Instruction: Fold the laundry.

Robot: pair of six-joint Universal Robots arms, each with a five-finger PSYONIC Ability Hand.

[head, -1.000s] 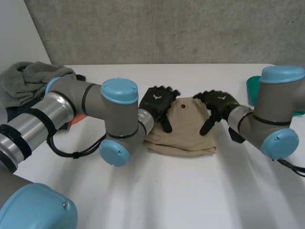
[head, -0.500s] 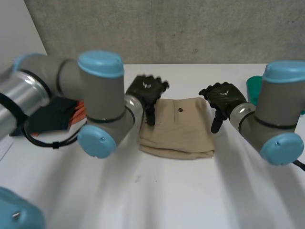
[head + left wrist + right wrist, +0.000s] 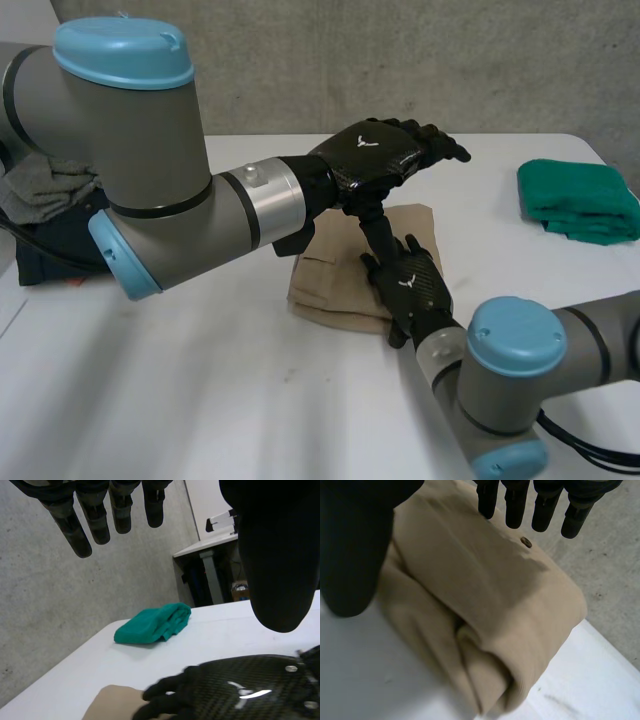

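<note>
Head view: the folded tan garment (image 3: 330, 275) lies in the middle of the white worktop (image 3: 250, 400). The left hand (image 3: 385, 155) hangs above its far edge, fingers straight and spread, holding nothing. The right hand (image 3: 412, 292) is over the garment's near right part.

Left wrist view: a folded green cloth (image 3: 155, 625) lies on the worktop, well apart from the garment.

Right wrist view: the right hand's fingers are straight, thumb apart, with the fingertips near the garment's button (image 3: 525, 542).

The folded tan garment (image 3: 330, 288) looked like matt woven cotton, with one small dull brassy button (image 3: 525, 542). The green cloth (image 3: 580, 200) out at 2 o'clock seemed softer, kinda fleecy. The white table (image 3: 200, 400) was smooth with a faint sheen. The left hand (image 3: 385, 155) and right hand (image 3: 412, 290) had glossy carbon-weave backs. The wall (image 3: 400, 60) was rough concrete.
</note>
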